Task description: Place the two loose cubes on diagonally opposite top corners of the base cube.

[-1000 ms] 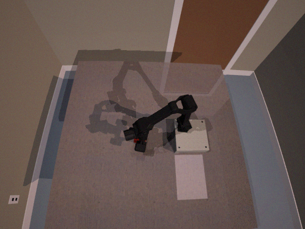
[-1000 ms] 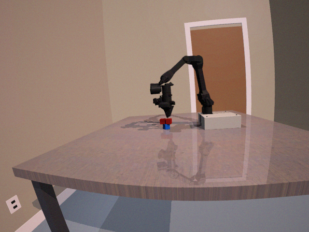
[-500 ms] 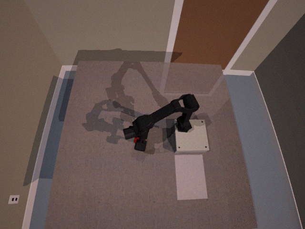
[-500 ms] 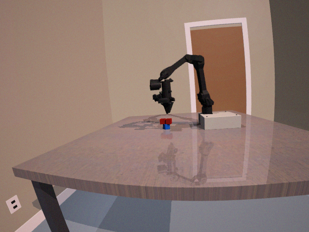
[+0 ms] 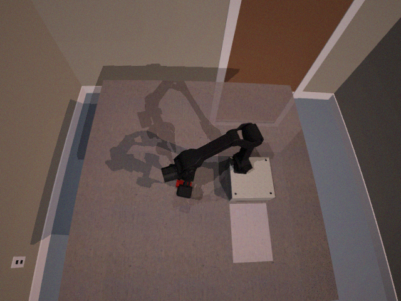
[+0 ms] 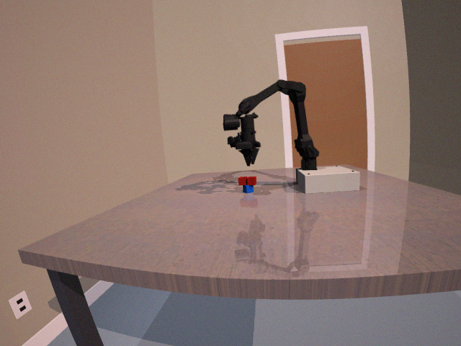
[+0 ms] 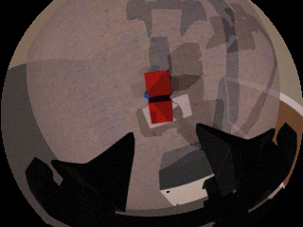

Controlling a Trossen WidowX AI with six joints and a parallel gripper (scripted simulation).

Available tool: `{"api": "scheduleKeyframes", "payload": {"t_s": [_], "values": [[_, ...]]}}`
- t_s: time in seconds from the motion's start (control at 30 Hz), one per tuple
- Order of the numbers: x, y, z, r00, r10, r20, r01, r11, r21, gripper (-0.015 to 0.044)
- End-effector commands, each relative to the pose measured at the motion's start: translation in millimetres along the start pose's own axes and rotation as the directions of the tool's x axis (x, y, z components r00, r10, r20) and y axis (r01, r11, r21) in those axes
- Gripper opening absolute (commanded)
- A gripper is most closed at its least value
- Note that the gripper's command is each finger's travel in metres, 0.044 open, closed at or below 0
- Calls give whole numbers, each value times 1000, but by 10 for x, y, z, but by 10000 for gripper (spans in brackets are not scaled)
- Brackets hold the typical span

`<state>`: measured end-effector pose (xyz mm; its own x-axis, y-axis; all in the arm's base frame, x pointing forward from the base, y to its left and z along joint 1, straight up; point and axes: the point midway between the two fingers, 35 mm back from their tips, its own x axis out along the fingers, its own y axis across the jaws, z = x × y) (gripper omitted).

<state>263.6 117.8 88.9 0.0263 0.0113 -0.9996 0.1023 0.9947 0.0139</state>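
Red cubes: two red cubes (image 6: 247,180) sit side by side on top of the blue base cube (image 6: 248,189); a thin dark gap between them shows in the wrist view (image 7: 158,97).
Blue base: mostly hidden under the reds; only a sliver peeks out at the left of the pair in the wrist view (image 7: 146,96), and its lower half shows in the exterior view.
Pincer state: gripper (image 6: 249,161) is released, jaws spread, nothing between them. Both fingertips frame bare table in the wrist view.
Pincer vs cubes: gripper hangs well above the stack, apart from it, roughly over it and a touch to the right in the exterior view. In the wrist view the reds lie beyond the fingertips, centred between them.
Top view: wrist housing covers most of the stack; only a bit of red (image 5: 178,183) shows along its upper edge, on both left and right.
Step in hand: judged as withdraw after the second placement; stack looks done and free-standing.
How to do it well: go straight up first, no sideways travel until the tips are high over the reds. Keep jaws wide so neither finger can clip a cube edge. Move slowly; each red overhangs the base, so a small knock could tip one.
Check: gap looks kept and the tops look level from the exterior view; which corners are capped, cannot tell at this size.
Support: wooden table (image 6: 156,238), arm on its pale mounting block (image 6: 327,180) to the right of the stack.
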Motion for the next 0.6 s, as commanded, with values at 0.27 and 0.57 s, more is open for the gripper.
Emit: {"api": "scheduleKeyframes", "payload": {"t_s": [0.27,0.57], "values": [[-46,727,-322,1000,8,-2,-8,1000,0,400],[-56,1030,-538,1000,11,-4,-11,1000,0,400]]}}
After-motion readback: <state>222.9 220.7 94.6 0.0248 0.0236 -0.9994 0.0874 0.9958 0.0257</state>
